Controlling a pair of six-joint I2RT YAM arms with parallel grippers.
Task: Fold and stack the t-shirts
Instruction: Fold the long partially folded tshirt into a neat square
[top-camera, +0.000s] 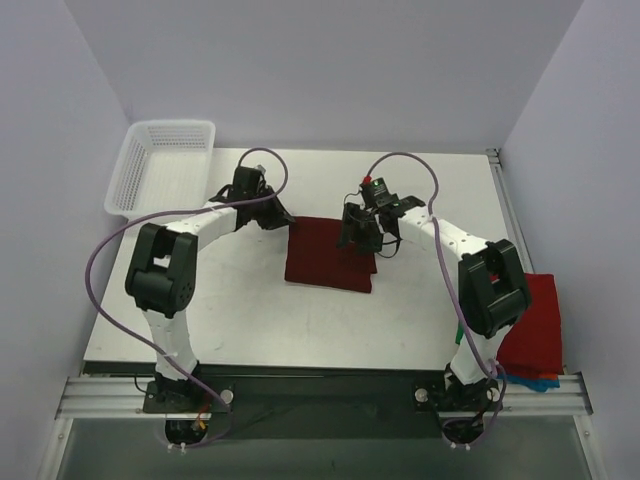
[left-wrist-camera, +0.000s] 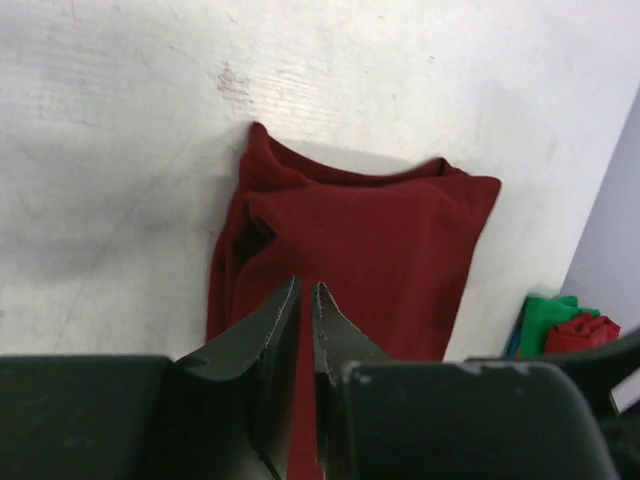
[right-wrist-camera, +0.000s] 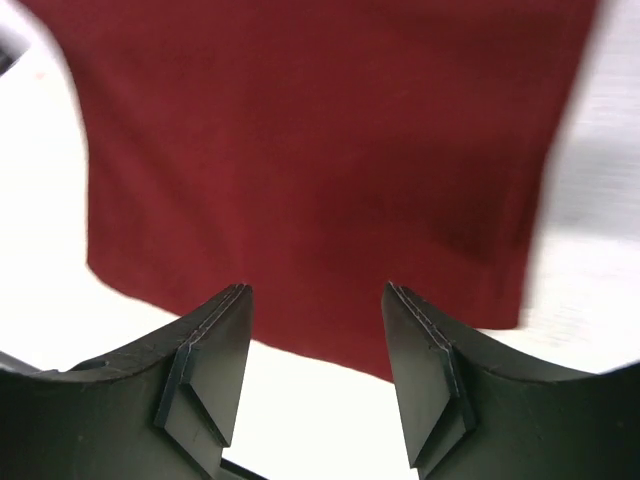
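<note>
I am watching the folded dark maroon cloth t-shirt (top-camera: 328, 258) lying flat as a rough rectangle in the middle of the white worktop (top-camera: 250, 320). In the top view the left hand (left-wrist-camera: 305, 292) is hovering at the shirt's upper left corner. Its fingers are standing only a slit apart, and I cannot tell whether any cloth is caught between them. The right hand (right-wrist-camera: 318, 300) is sitting over the shirt's upper right edge, released. Its fingers are spread wide with nothing between them, and only maroon cloth and bare worktop are showing in the gap. The brighter red cloth t-shirt (top-camera: 532, 315) is lying at the right of the frame, at the worktop's right rim. The green cloth t-shirt (left-wrist-camera: 545, 318) is bunched just beside it. A white plastic mesh basket (top-camera: 172, 128) is sitting in the upper left of the frame.
</note>
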